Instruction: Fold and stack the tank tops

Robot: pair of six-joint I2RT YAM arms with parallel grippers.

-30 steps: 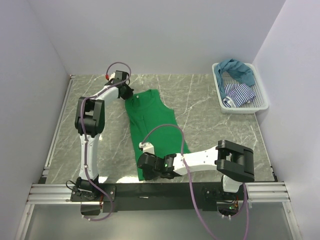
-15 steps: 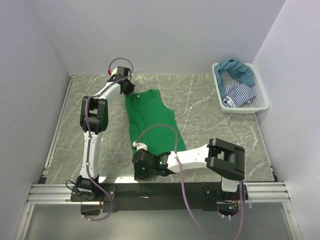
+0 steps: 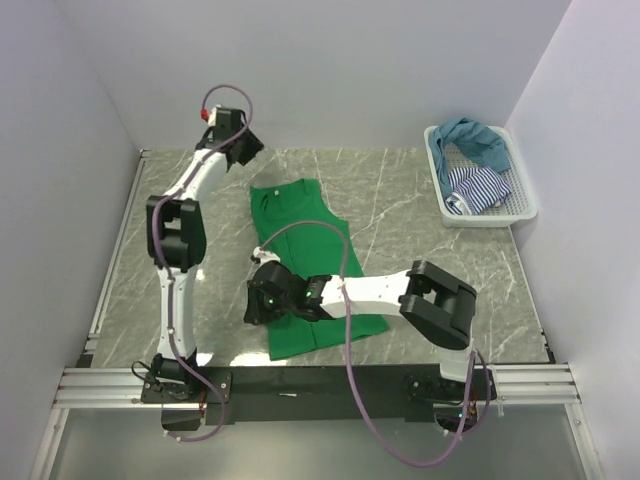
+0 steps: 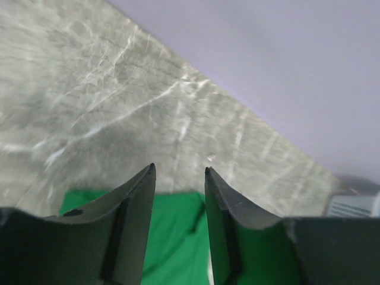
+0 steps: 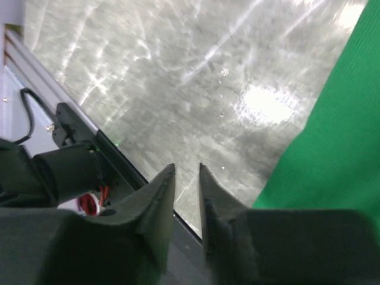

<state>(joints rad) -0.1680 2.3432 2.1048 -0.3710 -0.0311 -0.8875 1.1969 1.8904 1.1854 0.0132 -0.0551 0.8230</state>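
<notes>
The bright green tank top (image 3: 305, 240) lies flat and lengthwise on the marble table, neck toward the back. My left gripper (image 3: 246, 150) hangs above the table's back left, beyond the top's neck end. In the left wrist view its jaws (image 4: 178, 169) stand apart and empty, with green fabric (image 4: 178, 237) below. My right gripper (image 3: 253, 304) is low, just left of the top's lower left edge. In the right wrist view (image 5: 186, 166) it is narrowly open and empty over bare marble, the green top (image 5: 332, 148) to its right. The teal-blue top (image 3: 475, 138) and the striped top (image 3: 478, 188) lie in the basket.
A white mesh basket (image 3: 525, 205) stands at the back right corner against the right wall. Walls close in the left, back and right sides. The metal rail (image 3: 300, 380) with the arm bases runs along the near edge.
My left gripper has lifted off the top's neck end and moved back toward the wall. My right gripper has slid left off the hem onto bare table. The top lies slightly shifted.
</notes>
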